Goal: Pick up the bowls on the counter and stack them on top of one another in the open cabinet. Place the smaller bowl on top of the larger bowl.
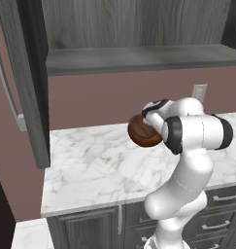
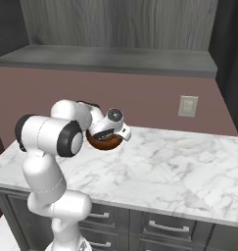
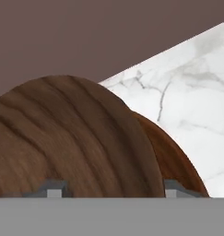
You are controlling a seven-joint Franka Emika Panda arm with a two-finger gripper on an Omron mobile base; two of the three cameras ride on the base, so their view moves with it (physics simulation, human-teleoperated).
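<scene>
Gripper [image 3: 109,189] fingers apart astride wooden bowl [image 3: 76,138]; cabinet shelf [image 1: 139,58] bare.

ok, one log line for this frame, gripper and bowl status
stage: at bowl on counter | gripper: open, fingertips either side of wooden bowl | bowl: on marble counter near wall | open cabinet shelf: no bowl seen

A white rectangular wall outlet [image 2: 188,106] sits on the flat mauve-brown back wall [image 2: 140,98]. A long silver handle [image 1: 8,92] shows at the far left.
</scene>
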